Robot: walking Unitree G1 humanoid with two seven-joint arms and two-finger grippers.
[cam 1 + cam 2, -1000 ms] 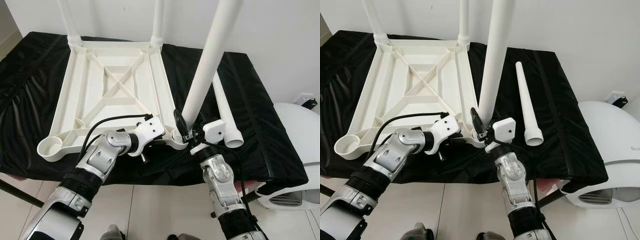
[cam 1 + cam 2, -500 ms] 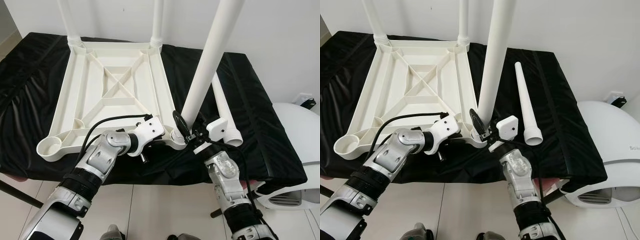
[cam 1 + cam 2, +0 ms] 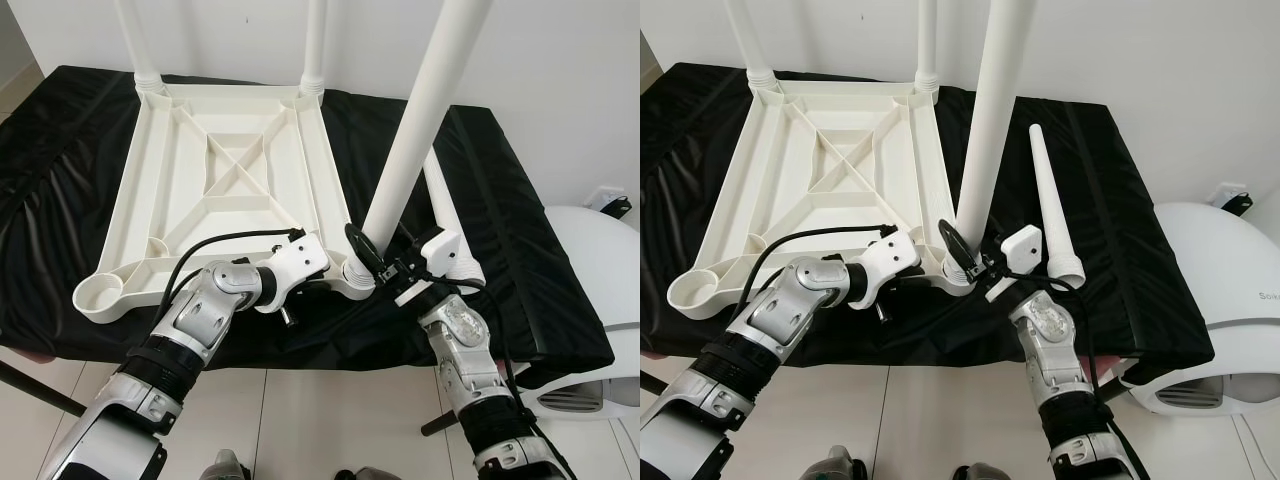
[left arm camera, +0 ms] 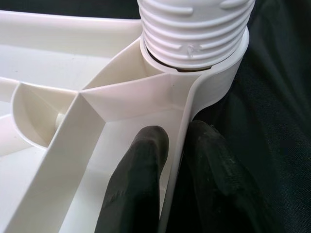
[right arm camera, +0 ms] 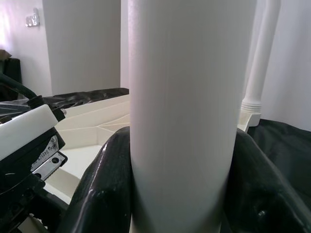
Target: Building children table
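One white tabletop (image 3: 220, 190) lies upside down on one black-draped surface (image 3: 530, 270). Four white legs are present: three stand upright in corner sockets (image 3: 316, 50) and one lies loose (image 3: 1052, 205). One corner socket (image 3: 100, 293) is unfilled. Two grippers are in view.

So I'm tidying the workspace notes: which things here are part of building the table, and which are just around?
Part of the job:
- upturned white tabletop, its rim pinched by the left gripper
- upright leg in the near corner socket, held by the right gripper
- two far legs
- loose leg lying on the cloth

Just around:
- black cloth
- white rounded appliance
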